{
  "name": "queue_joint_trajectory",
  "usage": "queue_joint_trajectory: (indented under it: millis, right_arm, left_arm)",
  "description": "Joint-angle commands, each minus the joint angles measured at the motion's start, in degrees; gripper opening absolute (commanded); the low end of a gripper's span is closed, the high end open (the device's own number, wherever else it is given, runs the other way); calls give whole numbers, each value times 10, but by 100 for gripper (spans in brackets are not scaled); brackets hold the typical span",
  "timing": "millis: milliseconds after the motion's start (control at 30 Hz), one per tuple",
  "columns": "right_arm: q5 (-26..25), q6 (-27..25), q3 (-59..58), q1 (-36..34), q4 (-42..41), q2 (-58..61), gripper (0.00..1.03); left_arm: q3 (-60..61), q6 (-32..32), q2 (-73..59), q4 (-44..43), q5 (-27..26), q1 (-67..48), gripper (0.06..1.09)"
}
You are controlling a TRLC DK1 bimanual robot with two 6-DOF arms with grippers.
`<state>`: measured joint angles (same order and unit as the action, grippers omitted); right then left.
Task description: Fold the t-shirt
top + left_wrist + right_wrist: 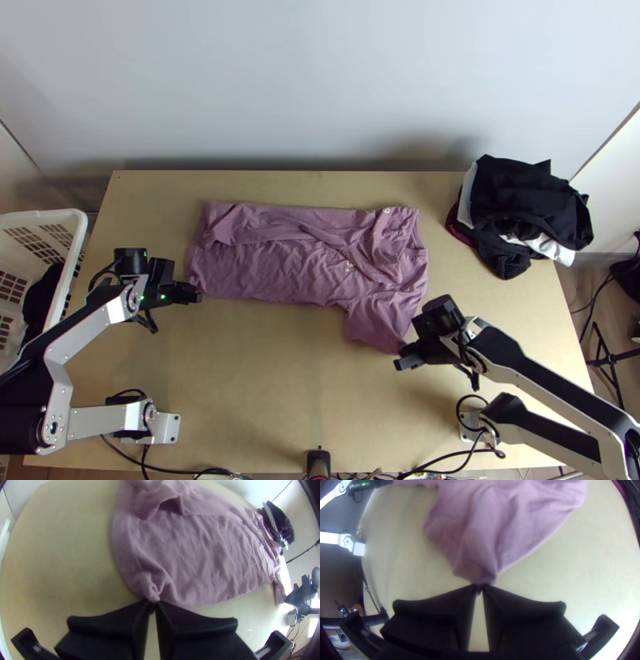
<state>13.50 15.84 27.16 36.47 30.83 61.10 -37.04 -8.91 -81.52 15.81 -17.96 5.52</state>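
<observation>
The T-shirt (272, 272) lies across the middle of the table (264, 384), with a clothes pile (520, 192) at the far right and a laundry basket (48, 214) beside the left edge.

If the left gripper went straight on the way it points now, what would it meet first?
Most likely the t-shirt: the left gripper already pinches its edge, and more cloth lies ahead, with the gripper down at table level.

white basket (78, 219) at left — mostly dark clothes (524, 196) heaped far right
</observation>
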Motion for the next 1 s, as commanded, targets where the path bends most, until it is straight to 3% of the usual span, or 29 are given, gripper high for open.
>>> queue_joint_trajectory:
  millis: [0,300,633,800,967]
  right_arm:
    - [-11,-6,21,-11,-26,-2,3]
    - [-14,2,69,-34,-19,-11,3]
    - [-15,12,183,-82,-28,8,3]
    - [-16,11,225,-113,-68,22,3]
    - [-17,17,239,-144,-160,54,3]
  left_arm:
    - [-33,25,-17,25,-6,0,10]
    - [-62,57,51,64,-38,19,10]
    - [-131,149,99,68,-84,29,10]
    - [-171,173,86,67,-83,20,10]
    - [-219,203,24,58,-79,6,10]
